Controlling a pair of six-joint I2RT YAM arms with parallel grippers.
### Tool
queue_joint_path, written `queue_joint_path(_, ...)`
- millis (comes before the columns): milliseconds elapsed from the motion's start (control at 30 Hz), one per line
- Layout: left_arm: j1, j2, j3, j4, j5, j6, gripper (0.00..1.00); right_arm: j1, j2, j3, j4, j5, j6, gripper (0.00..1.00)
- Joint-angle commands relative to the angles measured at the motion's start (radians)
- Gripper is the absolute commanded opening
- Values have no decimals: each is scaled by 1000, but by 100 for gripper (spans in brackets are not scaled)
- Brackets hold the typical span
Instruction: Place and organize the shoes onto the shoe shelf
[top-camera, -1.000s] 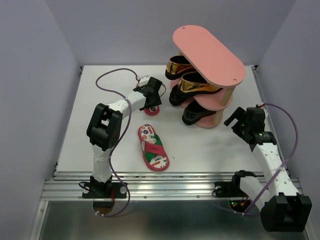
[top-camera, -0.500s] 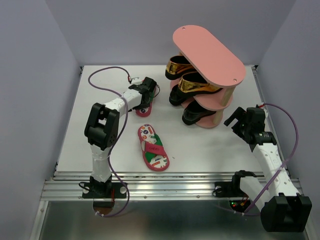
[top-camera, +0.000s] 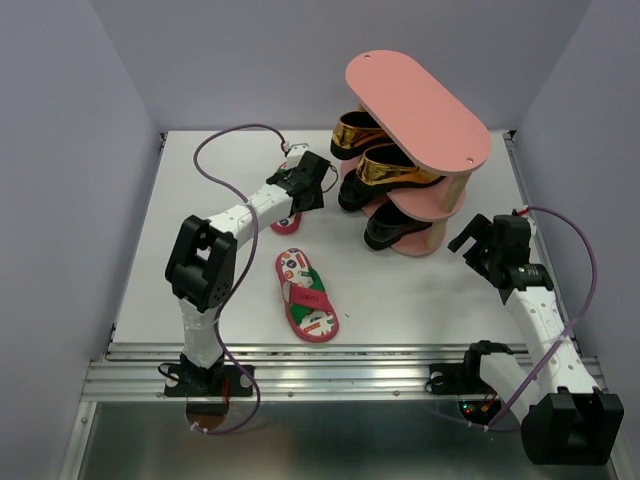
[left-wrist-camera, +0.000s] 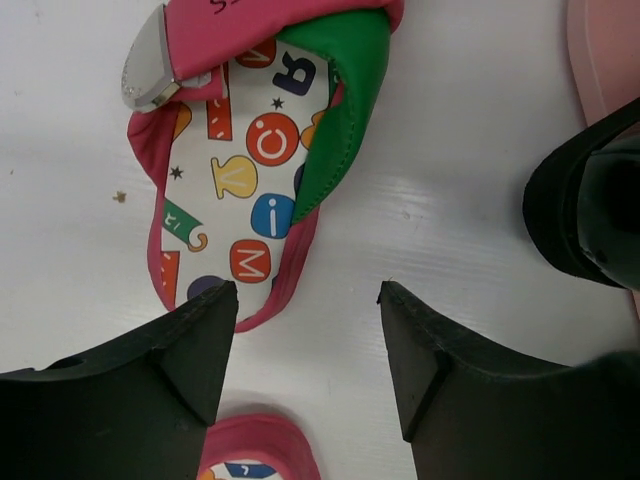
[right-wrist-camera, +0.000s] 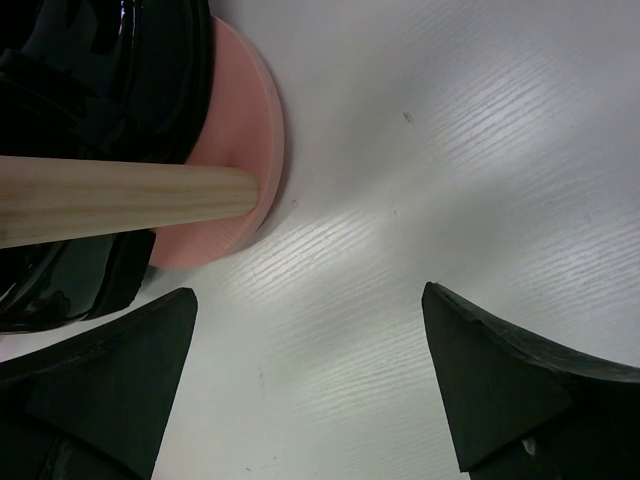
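1. Where the left arm stretches out over the white table (top-camera: 200, 280), the left gripper (left-wrist-camera: 308, 300) hangs with its jaws released. Bare tabletop and part of a flip-flop show between the fingers. The left finger (left-wrist-camera: 190, 345) overlaps the pink edge of a flip-flop in the wrist view; contact cannot be judged.
2. Far flip-flop (left-wrist-camera: 250, 150): flat on the table, printed footbed up, green strap side visible. From overhead it is mostly hidden under the left arm.
3. Near flip-flop (top-camera: 307, 295): flat on the table closer to the arm bases, footbed up, red strap across it. It lies apart from the shelf.
4. Shoe shelf (top-camera: 415, 105): stands upright at the back of the table, just right of centre, its top board bare.
5. Gold loafers (top-camera: 393, 165): two, side by side under the top board on the middle tier, their ends jutting out to the left.
6. Black loafer (top-camera: 395, 228): on the bottom board, below the gold pair.
7. Right gripper (right-wrist-camera: 310, 330): jaws spread wide, grasping nothing, bare table between them. It sits low just beside the shelf's bottom board and a pale wooden post (right-wrist-camera: 120, 200), with glossy black leather showing on both sides of that post.
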Motion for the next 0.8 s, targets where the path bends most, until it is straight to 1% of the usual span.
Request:
queue_joint_path(0, 18, 15, -3, 103, -9, 91, 69, -2, -13, -2, 23, 0, -10, 100)
queue_joint_path(133, 30, 49, 22, 154, -18, 130, 69, -2, -16, 1, 22, 3, -10, 100)
queue_joint_path(333, 53, 88, 17, 253, 39, 174, 68, -2, -20, 4, 15, 6, -10, 100)
queue_joint_path(467, 61, 124, 35, 283, 68, 185, 67, -2, -20, 9, 12, 6, -10, 100)
queue_joint_path(567, 67, 148, 43, 303, 71, 182, 59, -2, -22, 10, 11, 11, -10, 100)
queue_joint_path(633, 73, 161, 46, 312, 72, 177, 55, -2, -20, 12, 11, 9, -10, 100)
queue_joint_path(767, 88, 179, 40, 326, 71, 163, 53, -2, -20, 18, 6, 9, -13, 100)
